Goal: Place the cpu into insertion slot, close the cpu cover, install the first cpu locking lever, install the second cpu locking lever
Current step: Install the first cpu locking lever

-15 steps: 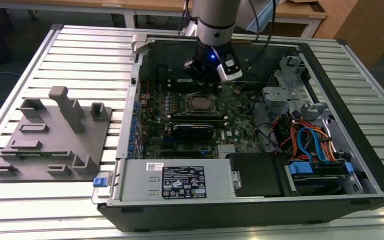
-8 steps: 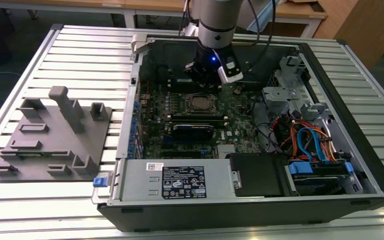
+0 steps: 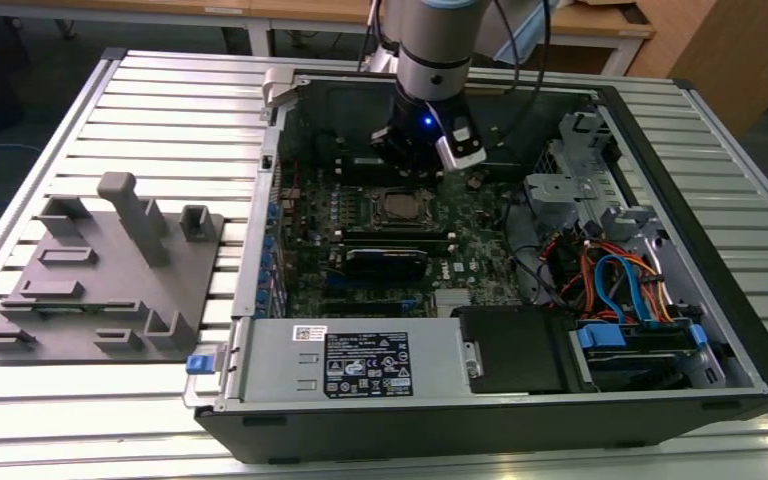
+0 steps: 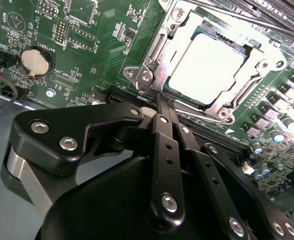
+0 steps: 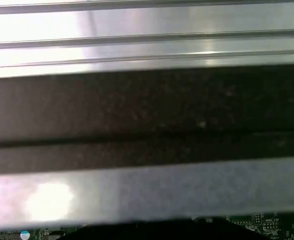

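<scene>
one cpu [image 4: 209,67] seated under lowered cpu cover [image 4: 155,47]; your claw [image 4: 165,100] pressed together, tip just beside cover's edge.

The slatted metal table [image 3: 157,100] carries an open computer case [image 3: 491,432] and a grey fixture [image 3: 104,300].

Smooth metal cpu [image 4: 209,67]; shiny cpu cover [image 4: 155,50]

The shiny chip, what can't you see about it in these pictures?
Second wrist view: the gripper covers part of the cpu cover's edge, so what its tips touch is hidden.
Exterior view: the cpu is too small to tell whether it is locked down.
First wrist view: a blurred dark band crosses the picture; what it is cannot be told.
</scene>
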`<state>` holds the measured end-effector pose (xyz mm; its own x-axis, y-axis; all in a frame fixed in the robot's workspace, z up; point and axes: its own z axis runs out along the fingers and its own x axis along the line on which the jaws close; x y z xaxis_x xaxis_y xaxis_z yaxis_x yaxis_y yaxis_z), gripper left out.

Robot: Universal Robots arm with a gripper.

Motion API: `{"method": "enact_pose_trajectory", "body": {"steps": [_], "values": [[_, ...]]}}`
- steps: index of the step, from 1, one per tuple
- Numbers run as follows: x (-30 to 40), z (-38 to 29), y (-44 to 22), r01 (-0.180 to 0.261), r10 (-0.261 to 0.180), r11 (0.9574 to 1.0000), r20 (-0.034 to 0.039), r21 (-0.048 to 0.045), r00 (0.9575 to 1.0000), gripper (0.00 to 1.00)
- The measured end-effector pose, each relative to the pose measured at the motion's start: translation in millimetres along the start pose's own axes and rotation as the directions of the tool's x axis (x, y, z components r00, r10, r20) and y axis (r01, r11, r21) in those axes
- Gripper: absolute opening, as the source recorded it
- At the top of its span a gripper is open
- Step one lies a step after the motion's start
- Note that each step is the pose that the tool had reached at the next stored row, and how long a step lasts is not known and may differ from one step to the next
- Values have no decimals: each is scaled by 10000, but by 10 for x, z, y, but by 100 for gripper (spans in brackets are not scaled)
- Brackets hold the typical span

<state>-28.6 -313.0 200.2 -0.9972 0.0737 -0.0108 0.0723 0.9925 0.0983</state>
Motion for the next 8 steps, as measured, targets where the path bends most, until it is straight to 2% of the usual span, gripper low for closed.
{"method": "enact_pose_trajectory", "body": {"steps": [8], "values": [[-3,23,-2,0,0,10000,-4,1,10000,10]]}}
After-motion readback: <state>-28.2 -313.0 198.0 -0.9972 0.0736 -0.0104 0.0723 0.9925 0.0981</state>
